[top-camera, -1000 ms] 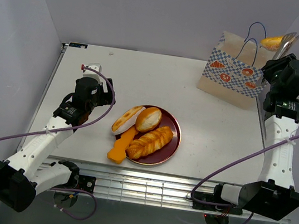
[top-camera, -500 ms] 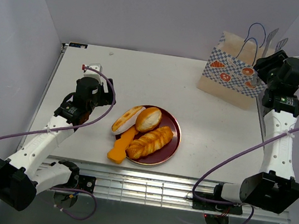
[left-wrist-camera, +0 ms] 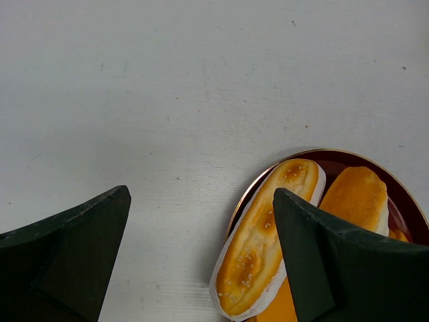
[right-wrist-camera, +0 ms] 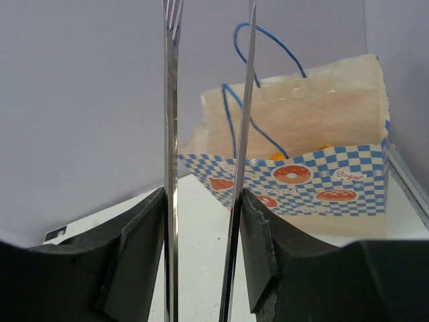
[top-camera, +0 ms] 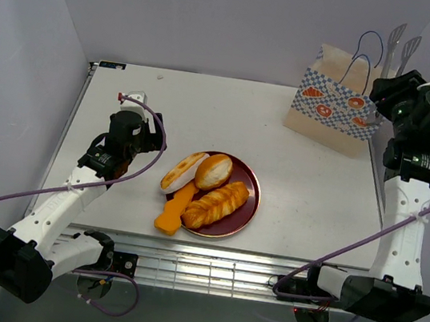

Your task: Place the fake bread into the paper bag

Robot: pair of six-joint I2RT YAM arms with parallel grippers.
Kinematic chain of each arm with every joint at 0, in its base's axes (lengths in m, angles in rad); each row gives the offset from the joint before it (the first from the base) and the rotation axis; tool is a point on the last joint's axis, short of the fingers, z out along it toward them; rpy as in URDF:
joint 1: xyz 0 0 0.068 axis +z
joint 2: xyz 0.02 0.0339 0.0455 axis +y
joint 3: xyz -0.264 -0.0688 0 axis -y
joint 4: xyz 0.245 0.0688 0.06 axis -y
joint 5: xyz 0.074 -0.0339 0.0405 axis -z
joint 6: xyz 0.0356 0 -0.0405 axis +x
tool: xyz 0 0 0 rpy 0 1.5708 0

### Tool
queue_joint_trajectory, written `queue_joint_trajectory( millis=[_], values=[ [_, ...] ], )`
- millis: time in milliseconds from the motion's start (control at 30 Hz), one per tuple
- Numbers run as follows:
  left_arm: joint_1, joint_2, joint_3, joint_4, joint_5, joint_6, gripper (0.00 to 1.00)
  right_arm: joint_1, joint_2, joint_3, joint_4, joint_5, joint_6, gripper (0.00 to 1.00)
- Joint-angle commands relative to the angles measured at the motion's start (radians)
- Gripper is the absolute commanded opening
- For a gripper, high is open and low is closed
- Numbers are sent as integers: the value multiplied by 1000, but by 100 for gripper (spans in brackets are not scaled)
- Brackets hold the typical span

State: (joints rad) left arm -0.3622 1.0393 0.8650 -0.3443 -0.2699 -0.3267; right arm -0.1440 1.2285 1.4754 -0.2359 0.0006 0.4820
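Whereas a second ago a golden pastry sat pinched in the metal tongs [right-wrist-camera: 171, 134] above the paper bag [top-camera: 332, 106], the thin steel blades now stand apart and bare. I judge the piece dropped in: orange glints [right-wrist-camera: 278, 156] show inside the creased cream paper. My right claw [right-wrist-camera: 203, 228] is clamped on the tongs. My left claw [left-wrist-camera: 201, 198] hangs spread over the matte white surface [top-camera: 206, 111] beside the dark red plate [top-camera: 251, 199]. Four glossy pieces of fake bread wait there: sesame-flecked oval roll [top-camera: 183, 171], smooth round bun [top-camera: 213, 170], ridged braided loaf [top-camera: 215, 205], flat orange wedge [top-camera: 172, 213].
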Motion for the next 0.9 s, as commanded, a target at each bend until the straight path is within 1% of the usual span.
queue_joint_trajectory(
  millis=[0,33,67,167,300,333,400,433,467,567,633,700,733,800,833,867],
  values=[
    [-4,-18,37,1,-3,-3,98,-3,-93,-13,52,-149,-11,51],
    [-4,-21,37,1,-3,-2,98,0,-104,-32,62,-195,-3,50],
    [-4,-24,37,-1,-8,-2,98,6,-115,-55,84,-279,10,50],
    [-4,-33,35,-1,-31,0,98,66,-142,-125,57,-356,-6,49],
    [-4,-36,34,-1,-37,0,98,158,-190,-226,50,-410,-45,50],
    [-4,-36,35,-1,-37,0,98,225,-199,-243,55,-415,-60,50],
    [-4,-32,34,-1,-37,2,98,291,-227,-274,55,-453,-103,50],
    [-4,-32,35,1,-38,3,98,322,-236,-294,46,-474,-156,51],
    [-4,-28,35,-1,-48,3,98,375,-247,-309,41,-519,-175,52],
    [-4,-28,34,-2,-57,5,98,448,-305,-407,53,-602,-213,53],
    [-4,-30,34,-1,-63,6,98,504,-351,-476,46,-626,-239,53],
    [-4,-31,32,-2,-77,6,98,547,-388,-515,24,-619,-258,53],
    [-4,-33,32,-2,-78,6,98,598,-400,-538,20,-616,-264,52],
    [-4,-32,34,-1,-87,9,98,656,-422,-592,-2,-585,-293,52],
    [-4,-33,32,-1,-92,9,98,717,-426,-605,-17,-564,-304,52],
    [-4,-32,32,-1,-95,9,98,747,-432,-628,-41,-521,-319,52]
  ],
)
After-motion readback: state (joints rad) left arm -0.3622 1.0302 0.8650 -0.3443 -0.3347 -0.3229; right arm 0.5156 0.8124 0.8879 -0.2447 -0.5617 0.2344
